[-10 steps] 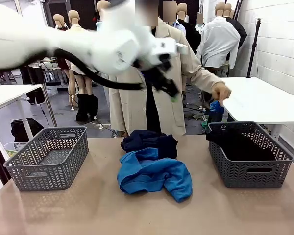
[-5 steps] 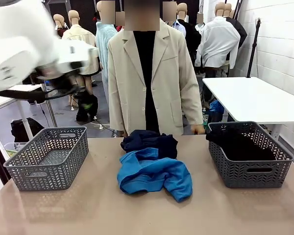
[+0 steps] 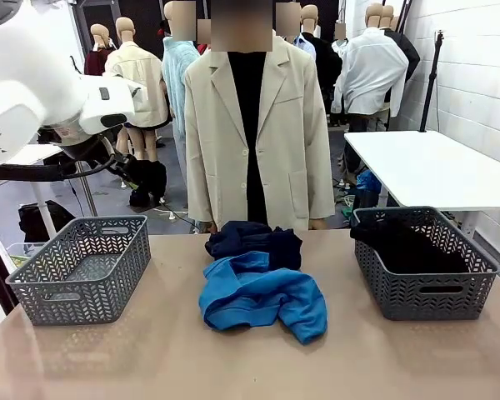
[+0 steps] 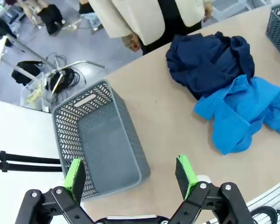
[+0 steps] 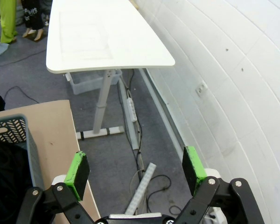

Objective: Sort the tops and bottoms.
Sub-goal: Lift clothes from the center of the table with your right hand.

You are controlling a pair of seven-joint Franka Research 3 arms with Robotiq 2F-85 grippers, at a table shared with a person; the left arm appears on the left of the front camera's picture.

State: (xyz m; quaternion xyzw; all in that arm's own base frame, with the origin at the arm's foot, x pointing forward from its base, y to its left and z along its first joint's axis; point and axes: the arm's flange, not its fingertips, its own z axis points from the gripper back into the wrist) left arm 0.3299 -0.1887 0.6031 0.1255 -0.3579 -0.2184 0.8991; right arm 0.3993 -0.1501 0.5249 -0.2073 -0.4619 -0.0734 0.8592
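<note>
The bright blue top (image 3: 262, 296) lies crumpled in the middle of the table, also seen from the left wrist (image 4: 245, 114). A dark navy bottom (image 3: 254, 240) is bunched just behind it, touching it (image 4: 207, 60). A black bottom (image 3: 408, 246) fills the right basket (image 3: 425, 293). My left gripper (image 4: 129, 170) hangs open and empty, high above the empty left basket (image 4: 100, 140). My right gripper (image 5: 135, 164) is open with nothing in it, out past the table's right end, beside the right basket (image 5: 11, 123).
A person in a beige jacket (image 3: 258, 125) stands at the far edge behind the clothes, hands down. My left arm (image 3: 42, 100) fills the upper left above the left basket (image 3: 79, 267). A white side table (image 3: 433, 167) stands at the back right.
My left arm has swung from above the table's middle to the upper left. The person's hand, out to the right a second ago, has dropped to their side.
</note>
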